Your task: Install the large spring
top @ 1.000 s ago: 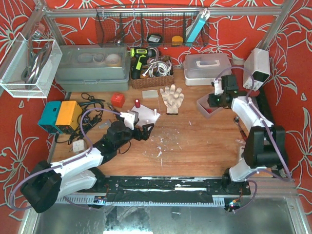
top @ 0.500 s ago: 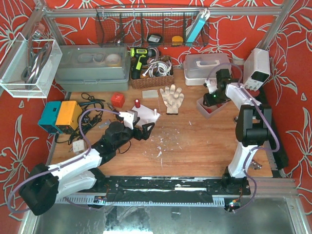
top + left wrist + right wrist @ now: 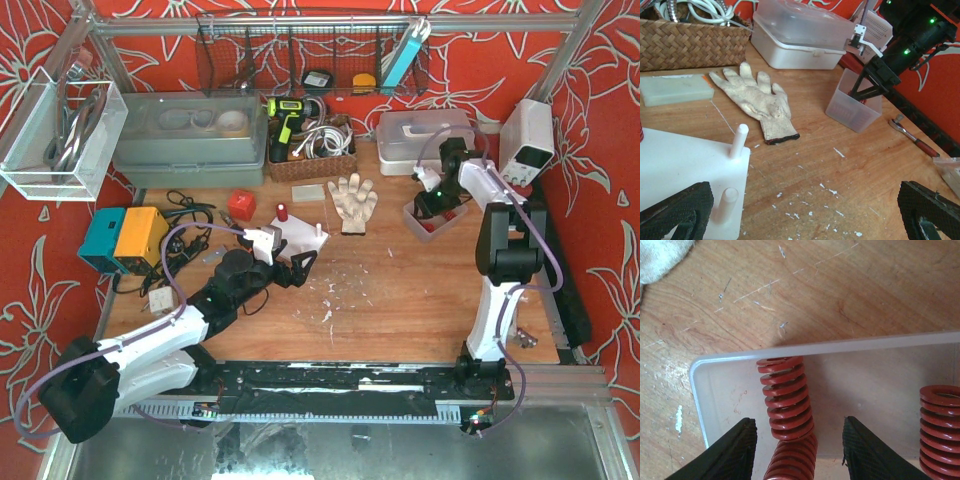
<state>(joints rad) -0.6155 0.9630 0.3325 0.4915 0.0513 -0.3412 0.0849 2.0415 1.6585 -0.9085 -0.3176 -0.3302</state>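
Right claw (image 3: pixel 797 437) hangs spread over red springs (image 3: pixel 786 396) in the clear tub (image 3: pixel 815 347) at far right; two lie overlapping beneath it, so closing may pinch both or the wrong one. Left claw (image 3: pixel 800 217), also spread, sits near left

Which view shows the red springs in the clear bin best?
Right wrist: the red springs show close up inside the clear bin, one between the right gripper's open fingers. Top external shows only parts of them in the bin under the gripper; left wrist shows its frosted wall, springs mostly hidden.
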